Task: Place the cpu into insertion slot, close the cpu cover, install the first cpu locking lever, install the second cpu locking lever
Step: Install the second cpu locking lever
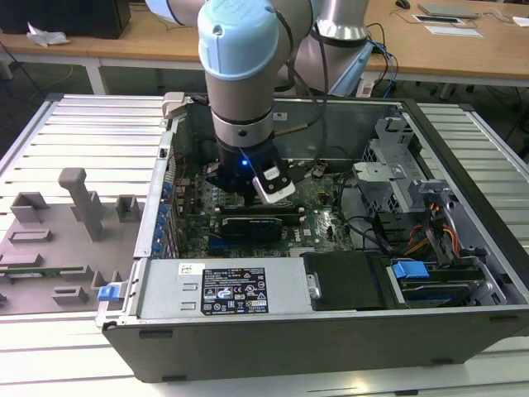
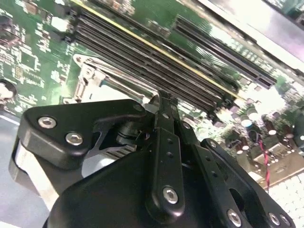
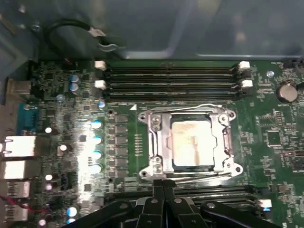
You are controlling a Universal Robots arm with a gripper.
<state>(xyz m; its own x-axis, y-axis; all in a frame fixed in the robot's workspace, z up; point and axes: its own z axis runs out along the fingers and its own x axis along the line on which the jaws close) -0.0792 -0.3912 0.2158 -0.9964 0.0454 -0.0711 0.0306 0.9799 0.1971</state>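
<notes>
Even overhead room light falls on the open computer case (image 1: 273, 273) in the exterior view, its interior shadowed beneath the arm, where a small blue indicator light (image 1: 244, 162) glows. In the first wrist view, glare washes out the cpu (image 3: 192, 142) and the capacitors (image 3: 96, 140) beside it, and the case wall (image 3: 180, 28) is soft. In the second wrist view the gripper (image 2: 164, 102) looms dark and slightly blurred, with a bright, overexposed band at one corner
</notes>
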